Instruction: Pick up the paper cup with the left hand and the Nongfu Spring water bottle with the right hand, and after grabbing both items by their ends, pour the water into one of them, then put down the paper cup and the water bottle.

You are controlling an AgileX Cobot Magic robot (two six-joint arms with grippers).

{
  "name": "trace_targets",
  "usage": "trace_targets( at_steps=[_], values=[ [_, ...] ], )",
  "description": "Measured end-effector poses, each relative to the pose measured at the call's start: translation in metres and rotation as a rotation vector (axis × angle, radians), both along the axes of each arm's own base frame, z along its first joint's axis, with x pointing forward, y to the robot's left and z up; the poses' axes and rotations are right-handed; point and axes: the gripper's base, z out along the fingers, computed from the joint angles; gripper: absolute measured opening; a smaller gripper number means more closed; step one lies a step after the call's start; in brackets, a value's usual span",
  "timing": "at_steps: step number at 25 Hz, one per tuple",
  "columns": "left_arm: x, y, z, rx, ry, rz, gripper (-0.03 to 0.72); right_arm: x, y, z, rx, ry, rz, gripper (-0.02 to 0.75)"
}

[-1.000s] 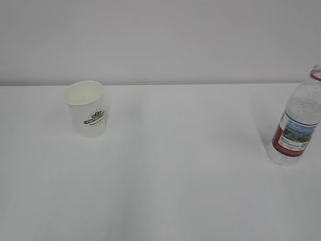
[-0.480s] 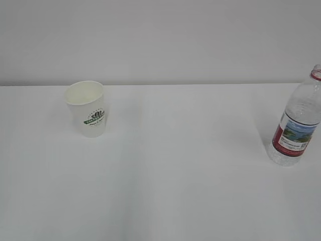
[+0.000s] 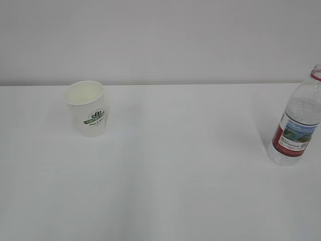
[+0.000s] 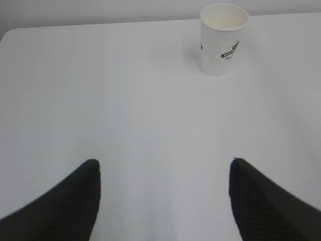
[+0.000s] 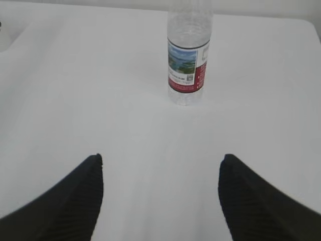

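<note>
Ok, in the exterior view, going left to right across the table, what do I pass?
paper cup → bare stretch of the white table → Nongfu Spring water bottle, standing at the right edge of the picture. No pincer shows in this view.

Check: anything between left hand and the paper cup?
Nothing: bare white table between the open left hand and the paper cup, per left wrist view.
</note>
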Motion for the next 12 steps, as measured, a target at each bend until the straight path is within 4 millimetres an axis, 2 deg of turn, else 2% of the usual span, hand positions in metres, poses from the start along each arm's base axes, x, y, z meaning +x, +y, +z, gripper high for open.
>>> trace_targets(
  at_steps=[7, 12],
  values=[
    [0.012, -0.001, 0.006, 0.003, 0.033, 0.0, 0.579, -0.003, 0.002, 0.012, 0.03, -0.058, 0.015, 0.539],
    [0.021, -0.002, 0.019, 0.001, -0.009, -0.001, 0.579, 0.006, 0.004, 0.018, 0.046, -0.083, 0.02, 0.539]
  ],
)
